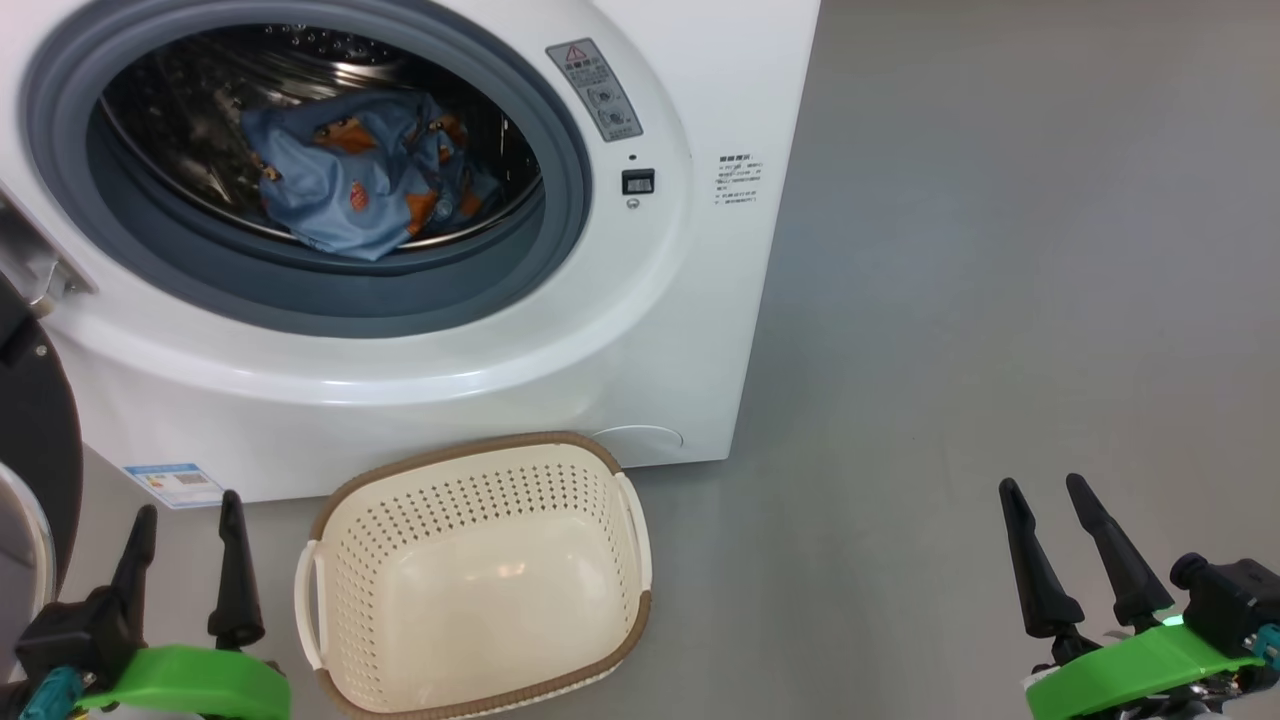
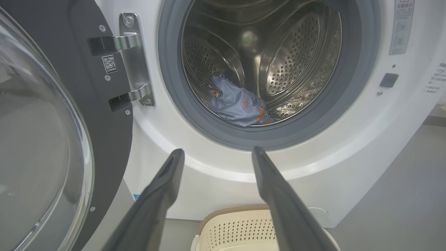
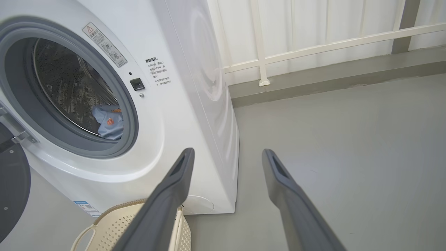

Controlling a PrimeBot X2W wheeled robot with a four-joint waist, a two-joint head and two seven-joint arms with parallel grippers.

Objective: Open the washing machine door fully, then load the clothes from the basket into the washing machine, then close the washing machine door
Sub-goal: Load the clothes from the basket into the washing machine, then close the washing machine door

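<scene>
Both hands stand wide and hold nothing: the left hand (image 1: 190, 505) hovers higher than the basket (image 1: 470, 452) and to its left, and the right hand (image 1: 1042, 483) is well apart from it over bare grey floor (image 1: 1000, 300). The empty basket sits on the floor just in front of the washing machine (image 1: 650, 340). The clothes (image 1: 360, 185) lie bunched at the bottom of the steel drum (image 2: 296, 59), behind the grey gasket (image 1: 560, 120). The washing machine door (image 2: 104, 146) hangs swung out to the robot's left on a metal hinge (image 2: 134, 59).

As for writing, a grey warning sticker (image 1: 594, 90) with a red triangle sits at the upper right of the opening. A block of small print (image 1: 738, 180) lies right of the black latch socket (image 1: 638, 181) (its characters are too fine to read). A blue label (image 1: 175, 485) marks the machine's lower left corner, and a QR-code sticker (image 2: 109, 64) sits on the door's dark inner face.
</scene>
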